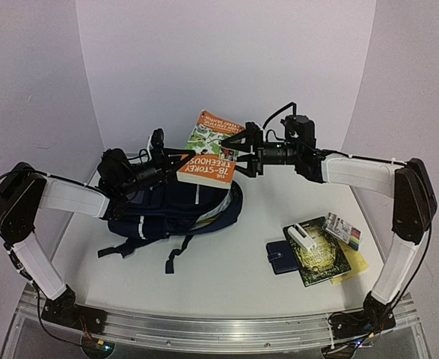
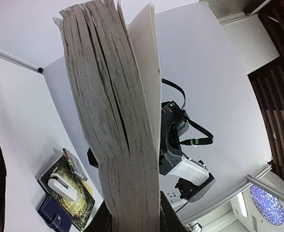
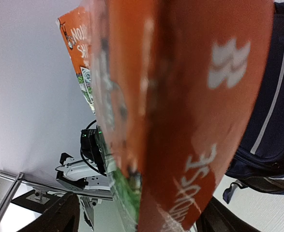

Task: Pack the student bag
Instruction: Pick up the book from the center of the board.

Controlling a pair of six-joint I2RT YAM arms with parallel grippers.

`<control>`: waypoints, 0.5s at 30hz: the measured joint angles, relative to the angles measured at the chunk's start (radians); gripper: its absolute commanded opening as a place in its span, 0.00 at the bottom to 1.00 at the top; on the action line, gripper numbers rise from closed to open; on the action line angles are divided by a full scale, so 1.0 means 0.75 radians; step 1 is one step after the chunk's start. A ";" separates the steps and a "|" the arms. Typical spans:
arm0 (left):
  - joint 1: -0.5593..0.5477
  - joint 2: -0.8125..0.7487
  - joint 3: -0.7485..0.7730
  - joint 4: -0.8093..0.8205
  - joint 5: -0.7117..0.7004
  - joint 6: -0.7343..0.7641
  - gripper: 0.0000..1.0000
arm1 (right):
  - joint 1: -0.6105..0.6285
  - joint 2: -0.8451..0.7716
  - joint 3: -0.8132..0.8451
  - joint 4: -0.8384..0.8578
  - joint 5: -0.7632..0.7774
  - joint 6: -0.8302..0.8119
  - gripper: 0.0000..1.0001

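An orange paperback book hangs in the air, tilted, above the student bag, a navy backpack with white stripes lying on the table. My left gripper is shut on the book's page edge; the left wrist view shows the grey pages running up from between its fingers. My right gripper stands open around the spine end. In the right wrist view the orange spine sits between the wide-set fingers, with a gap on the left side. The bag lies behind.
To the right on the table lie a small navy wallet, a dark green book with a white object on it, a pack of pens and a yellow pad. White walls enclose the back and sides.
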 measured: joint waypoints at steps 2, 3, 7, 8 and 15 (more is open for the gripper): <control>-0.005 0.011 0.003 0.000 -0.006 0.000 0.00 | 0.007 0.001 -0.004 0.004 0.011 0.000 0.51; -0.007 0.016 0.008 -0.001 -0.007 0.003 0.00 | 0.008 0.001 -0.004 0.008 0.017 0.006 0.46; -0.022 0.021 0.031 -0.016 -0.016 0.024 0.00 | 0.008 0.005 -0.005 0.010 0.047 0.016 0.37; -0.029 0.021 0.038 -0.033 -0.018 0.036 0.00 | 0.006 0.008 -0.005 0.012 0.049 0.015 0.35; -0.041 0.004 0.077 -0.214 -0.062 0.106 0.32 | -0.016 0.030 -0.005 0.038 0.033 0.019 0.00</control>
